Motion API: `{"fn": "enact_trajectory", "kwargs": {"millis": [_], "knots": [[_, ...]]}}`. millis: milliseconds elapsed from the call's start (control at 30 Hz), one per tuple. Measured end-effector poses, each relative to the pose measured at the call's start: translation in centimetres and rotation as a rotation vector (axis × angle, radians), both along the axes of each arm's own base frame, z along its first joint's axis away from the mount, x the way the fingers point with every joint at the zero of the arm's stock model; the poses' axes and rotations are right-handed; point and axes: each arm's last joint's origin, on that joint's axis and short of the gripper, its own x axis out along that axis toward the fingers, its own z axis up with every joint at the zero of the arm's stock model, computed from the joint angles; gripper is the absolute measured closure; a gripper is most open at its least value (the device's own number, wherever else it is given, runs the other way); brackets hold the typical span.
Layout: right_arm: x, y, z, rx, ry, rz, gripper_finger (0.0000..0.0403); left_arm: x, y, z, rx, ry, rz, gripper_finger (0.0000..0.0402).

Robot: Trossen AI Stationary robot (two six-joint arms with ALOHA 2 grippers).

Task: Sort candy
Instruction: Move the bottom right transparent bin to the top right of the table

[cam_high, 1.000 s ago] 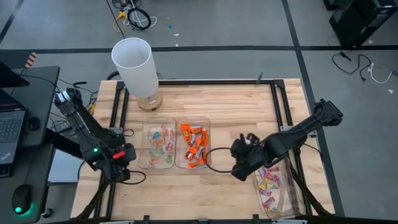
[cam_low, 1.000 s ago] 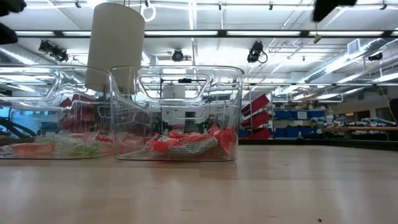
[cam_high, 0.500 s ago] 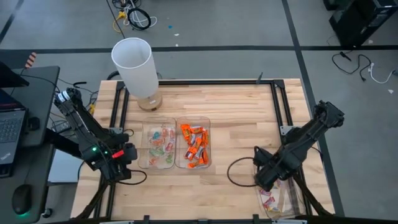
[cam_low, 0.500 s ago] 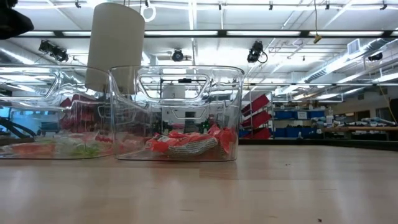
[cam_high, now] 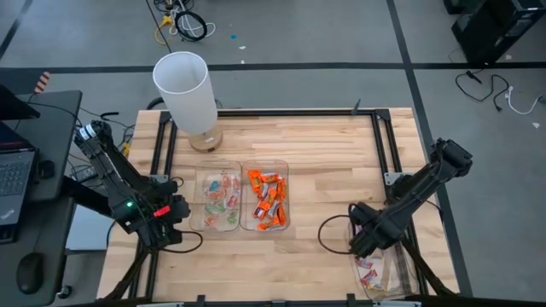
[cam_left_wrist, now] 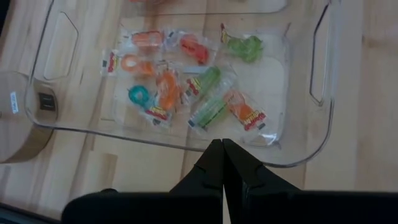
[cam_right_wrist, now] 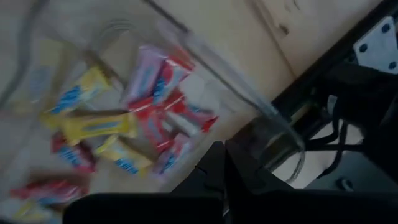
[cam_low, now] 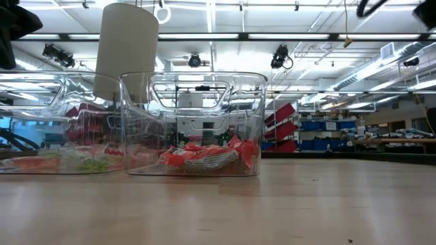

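Observation:
The candy lies sorted in three clear trays. Pale green-and-pink sweets (cam_left_wrist: 205, 93) fill the left tray (cam_high: 216, 200), orange ones (cam_high: 266, 198) the middle tray (cam_low: 194, 122), and pink-and-yellow ones (cam_right_wrist: 149, 118) the tray (cam_high: 380, 271) at the table's near right corner. My left gripper (cam_left_wrist: 222, 144) is shut and hangs just outside the left tray's left wall (cam_left_wrist: 186, 138), with nothing between its fingers. My right gripper (cam_right_wrist: 225, 149) is shut too, pointing steeply down above the right tray, clear of the sweets.
A tall white cylinder (cam_high: 183, 89) stands on a round base at the far left of the table. A dark metal frame (cam_high: 388, 145) runs along the table's edges. Bare wood (cam_high: 328, 170) lies between the middle tray and the right tray.
My right gripper has swung from the table's middle, beside the orange tray, toward the near right corner. It has sunk and tipped more steeply down, and now stands over the pink-and-yellow tray. It stays shut.

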Motion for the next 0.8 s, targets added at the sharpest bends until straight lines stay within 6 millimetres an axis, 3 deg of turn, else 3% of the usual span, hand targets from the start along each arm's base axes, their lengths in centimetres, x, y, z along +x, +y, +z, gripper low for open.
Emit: {"fn": "enact_trajectory", "kwargs": {"millis": [200, 800], "knots": [[-0.2, -1.0, -1.6, -0.048, 0.027, 0.031, 0.0403, 0.0, 0.0, 0.0, 0.009, -0.012, 0.002, 0.0401], [1.1, -5.1, -3.4, -0.155, 0.060, 0.021, 0.0403, 0.1, 0.1, 0.1, 0.048, -0.049, -0.009, 0.0401]]}}
